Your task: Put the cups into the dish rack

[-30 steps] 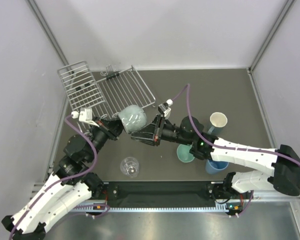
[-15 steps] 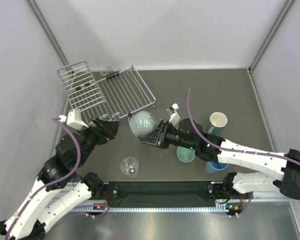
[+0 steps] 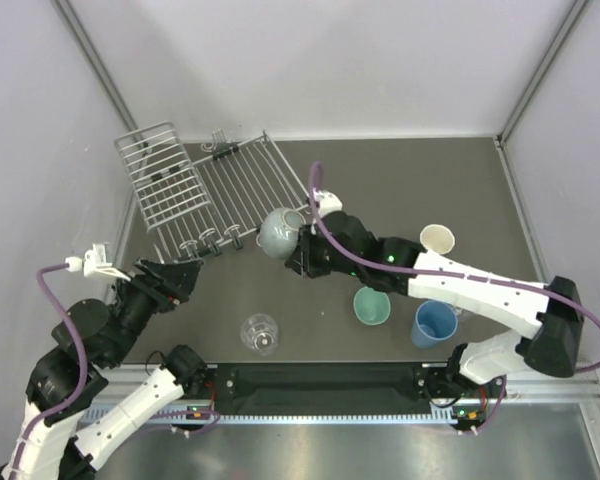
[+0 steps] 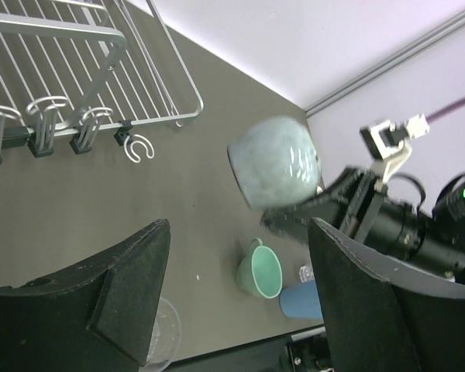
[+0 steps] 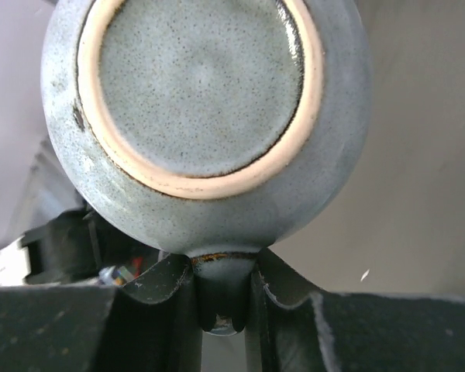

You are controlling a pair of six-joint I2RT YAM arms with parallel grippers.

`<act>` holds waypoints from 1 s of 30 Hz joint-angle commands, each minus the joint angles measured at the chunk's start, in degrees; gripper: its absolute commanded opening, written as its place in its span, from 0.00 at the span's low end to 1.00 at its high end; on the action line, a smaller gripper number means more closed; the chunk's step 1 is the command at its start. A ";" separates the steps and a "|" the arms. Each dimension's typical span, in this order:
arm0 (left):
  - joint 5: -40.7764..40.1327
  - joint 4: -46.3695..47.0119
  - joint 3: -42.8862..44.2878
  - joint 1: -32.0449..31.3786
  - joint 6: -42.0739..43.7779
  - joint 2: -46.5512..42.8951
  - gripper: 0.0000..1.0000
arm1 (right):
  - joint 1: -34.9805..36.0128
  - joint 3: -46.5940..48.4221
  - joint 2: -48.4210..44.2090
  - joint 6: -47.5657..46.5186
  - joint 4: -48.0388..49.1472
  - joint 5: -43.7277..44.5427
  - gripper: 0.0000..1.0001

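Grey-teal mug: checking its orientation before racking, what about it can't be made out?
- Mug inside: right wrist view shows only its base; other views only its outer wall.
- Its handle: right wrist view, mostly covered by the right tool.
- Height above the dish rack: top view cannot tell.

A dark grey counter (image 3: 480,180) is boxed by pale lilac walls (image 3: 330,60) left, far and right, with metal posts (image 3: 92,60) at the far corners.

The grey-teal mug (image 5: 205,101) is seen from beneath, its speckled base ringed by a cream unglazed foot. Its handle (image 5: 222,275) is pinched between the two dark fingers (image 5: 167,291) of the right gripper (image 5: 222,263). The dark table (image 5: 418,194) is shown blurred at right, and black shapes are left indistinct at lower left
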 commanded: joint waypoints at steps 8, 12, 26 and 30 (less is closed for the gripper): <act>1.52 -2.38 2.32 -0.14 5.71 -0.78 0.72 | -1.81 28.57 18.69 -22.78 -2.19 15.70 0.00; 3.36 -0.44 1.00 -0.05 8.08 -1.57 0.71 | -3.13 37.69 25.28 -26.91 -2.01 16.60 0.00; 0.64 -4.04 1.79 -0.05 10.11 -6.49 0.69 | -8.14 57.39 45.68 -33.86 1.24 11.69 0.00; 0.38 -4.57 1.88 -0.05 10.02 -6.58 0.69 | -8.40 58.91 48.93 -35.28 3.34 11.07 0.00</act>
